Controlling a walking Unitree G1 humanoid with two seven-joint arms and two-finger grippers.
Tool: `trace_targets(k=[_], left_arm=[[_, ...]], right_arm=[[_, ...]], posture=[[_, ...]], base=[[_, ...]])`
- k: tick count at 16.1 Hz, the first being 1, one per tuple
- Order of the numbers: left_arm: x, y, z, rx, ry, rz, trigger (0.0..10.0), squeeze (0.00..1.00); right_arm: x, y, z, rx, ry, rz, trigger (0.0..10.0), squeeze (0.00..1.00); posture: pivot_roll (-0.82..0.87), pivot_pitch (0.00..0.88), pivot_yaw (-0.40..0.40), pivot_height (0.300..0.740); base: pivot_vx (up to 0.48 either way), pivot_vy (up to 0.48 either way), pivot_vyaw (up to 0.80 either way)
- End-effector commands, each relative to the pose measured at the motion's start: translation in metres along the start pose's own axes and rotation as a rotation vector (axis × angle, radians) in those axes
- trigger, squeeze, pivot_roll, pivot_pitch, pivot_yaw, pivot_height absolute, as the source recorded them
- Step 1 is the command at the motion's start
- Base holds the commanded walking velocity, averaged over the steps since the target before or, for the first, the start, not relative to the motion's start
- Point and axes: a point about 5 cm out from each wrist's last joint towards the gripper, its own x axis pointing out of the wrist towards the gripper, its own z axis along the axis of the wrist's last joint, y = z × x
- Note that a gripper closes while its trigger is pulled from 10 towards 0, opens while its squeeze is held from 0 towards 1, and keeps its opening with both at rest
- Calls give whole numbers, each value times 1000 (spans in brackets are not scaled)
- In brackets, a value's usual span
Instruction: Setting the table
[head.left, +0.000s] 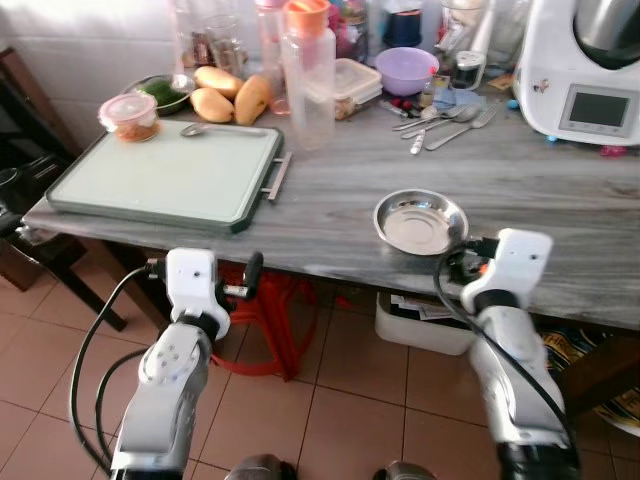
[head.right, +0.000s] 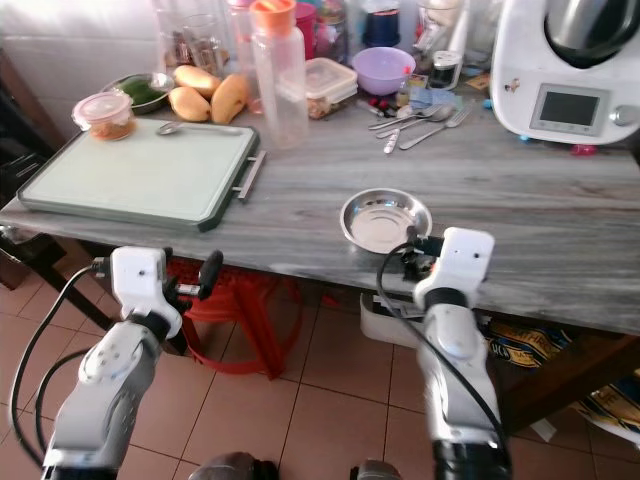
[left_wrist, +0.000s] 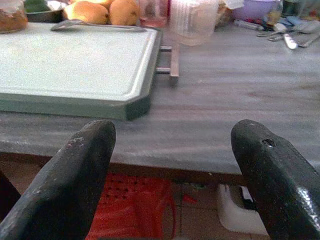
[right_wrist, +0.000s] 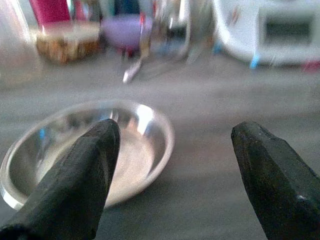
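Nearest the robot, terracotta floor tiles (head.left: 350, 370) ran under the table, with a red plastic stool (head.left: 270, 320) and a white bin (head.left: 420, 320) tucked beneath. The left gripper (left_wrist: 172, 165) hung just short of the table's near edge, fingers spread wide and holding nothing. The right gripper (right_wrist: 172, 160) sat at the edge too, jaws parted — one finger in front of the steel bowl (head.left: 420, 221), not clamped on it. The bowl rested near the front of the grey wood-grain tabletop (head.left: 400, 170). To the left lay a pale green cutting board (head.left: 165, 175). Farther back stood a clear bottle with an orange cap (head.left: 308, 75), loose cutlery (head.left: 440, 120), mangoes (head.left: 232, 95), a purple bowl (head.left: 406, 68) — and a white kitchen appliance (head.left: 585, 70) against the tiled wall.
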Motion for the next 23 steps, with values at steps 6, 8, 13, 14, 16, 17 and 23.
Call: trace_targets(k=[6, 8, 13, 14, 16, 17, 23], left_arm=[[13, 4, 0, 39, -81, 155, 10000, 0], [10, 1, -4, 16, -60, 191, 10000, 0], [9, -5, -7, 43, -100, 176, 10000, 0], [9, -6, -8, 63, -94, 154, 10000, 0], [10, -9, -4, 78, -99, 106, 10000, 0], [7, -6, -2, 79, -103, 117, 10000, 0], [-23, 12, -15, 53, -58, 170, 10000, 0]], right_arm=[[-13, 6, -7, -103, -64, 114, 10000, 1000], [-6, 19, -3, -131, -87, 209, 10000, 392], [-8, 18, -6, -174, -76, 245, 10000, 0], [-10, 18, -9, -170, -70, 238, 10000, 0], [-17, 12, -13, -157, -66, 194, 10000, 0], [-21, 6, -16, -143, -59, 159, 10000, 0], [-41, -1, -25, -44, -15, 127, 10000, 0]], posture=[[16, 0, -60, 740], [47, 0, -123, 740], [34, 0, -110, 740], [29, 0, -97, 740], [31, 0, -60, 740], [22, 0, -31, 740], [16, 0, 10, 740]], base=[[0, 0, 0], [0, 0, 0], [0, 0, 0], [0, 0, 0], [0, 0, 0], [0, 0, 0], [0, 0, 0]])
